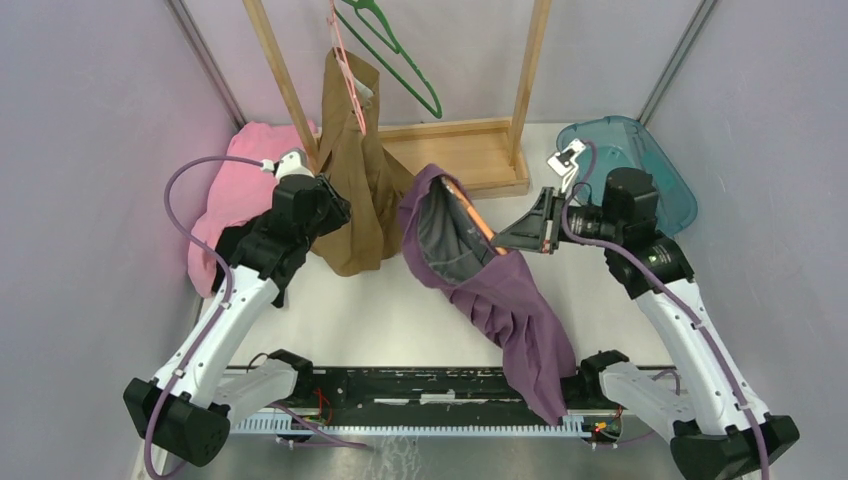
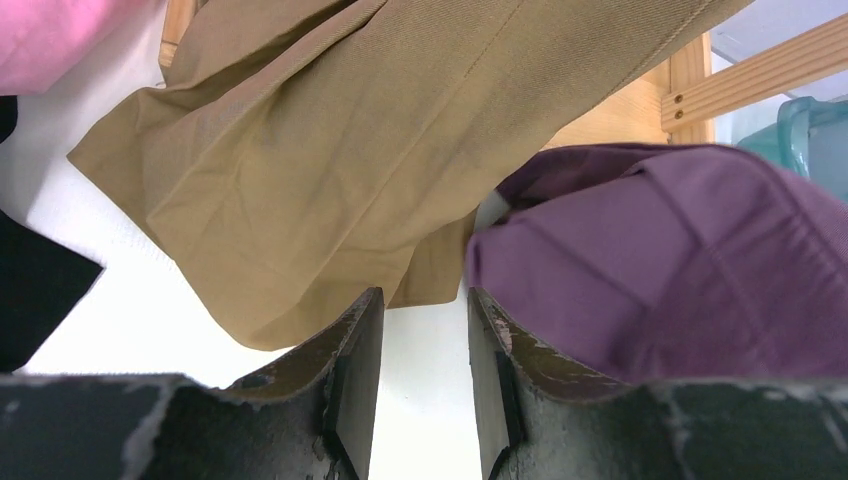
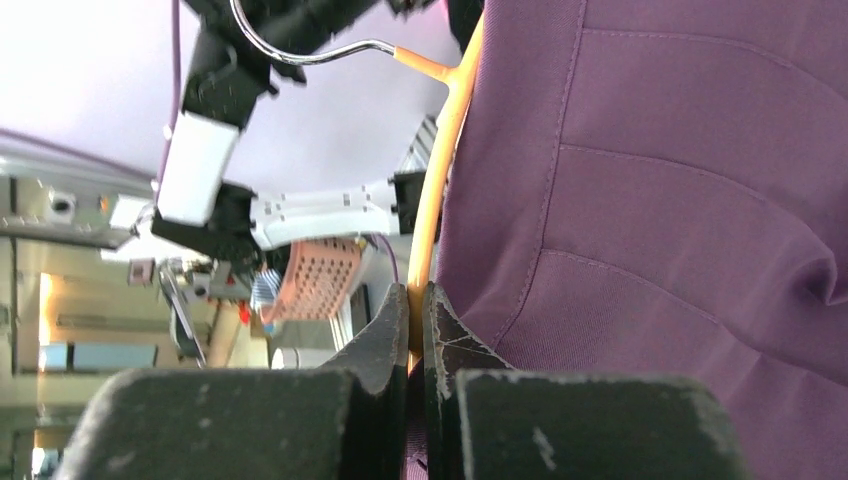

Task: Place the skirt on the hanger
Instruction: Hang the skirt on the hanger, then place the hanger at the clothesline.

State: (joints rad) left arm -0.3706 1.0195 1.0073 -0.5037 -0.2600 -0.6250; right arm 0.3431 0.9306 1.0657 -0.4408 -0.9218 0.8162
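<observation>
A purple skirt (image 1: 500, 290) hangs over an orange hanger (image 1: 470, 215) held up at mid-table; its hem trails down to the near edge. My right gripper (image 1: 510, 235) is shut on the orange hanger's bar (image 3: 432, 230), with the purple skirt (image 3: 660, 200) draped to its left. The hanger's metal hook (image 3: 300, 52) points away. My left gripper (image 1: 335, 205) is open and empty, jaws apart, close to a tan skirt (image 1: 355, 190) hanging on a pink hanger (image 1: 348, 70). In the left wrist view the tan skirt (image 2: 320, 150) and purple skirt (image 2: 660, 260) lie just beyond the fingertips (image 2: 420, 300).
A wooden rack (image 1: 470, 150) stands at the back with an empty green hanger (image 1: 395, 50) on its rail. A pink garment (image 1: 235, 195) lies at the left. A teal plastic tub (image 1: 640, 165) sits at the back right.
</observation>
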